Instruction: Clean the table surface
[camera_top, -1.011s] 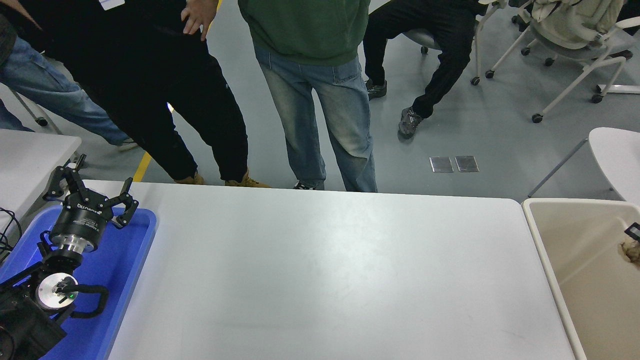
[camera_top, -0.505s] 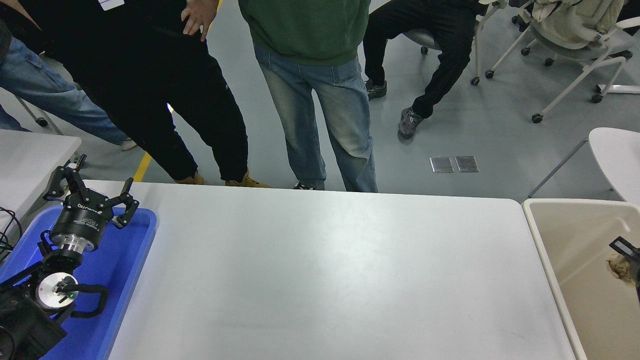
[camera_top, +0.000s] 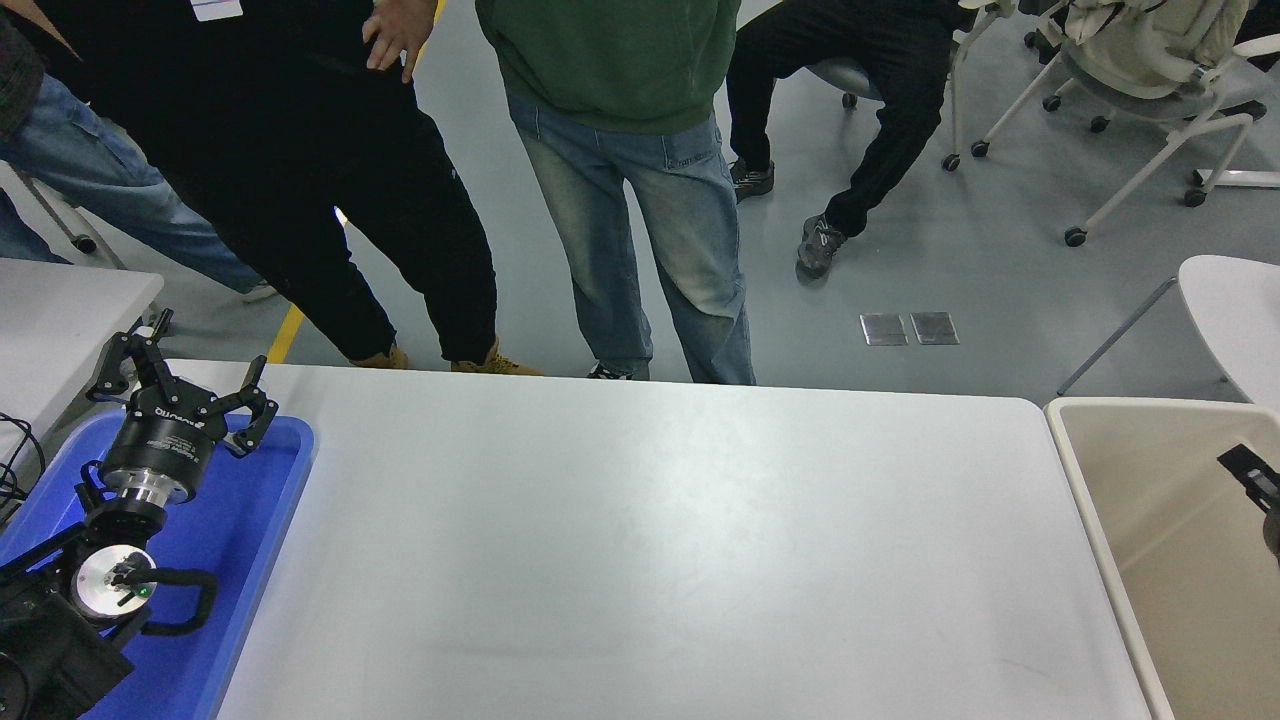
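counter (camera_top: 650, 560): white top fills mid-frame, between blue tray (camera_top: 262, 520) at left and beige bin (camera_top: 1100, 520) at right | left gripper (camera_top: 182, 392): parked over the tray's far end, fingers spread wide, holding nothing | right gripper (camera_top: 1255, 478): at right edge over the bin, off the counter, fingers' state cannot be told | people stand at far side

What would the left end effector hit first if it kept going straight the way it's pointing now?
Probably nothing on the table: the left end effector, open over the blue tray, points toward the far left corner of the table surface. Beyond lies floor, then a person's black trousers. Depth is unclear.
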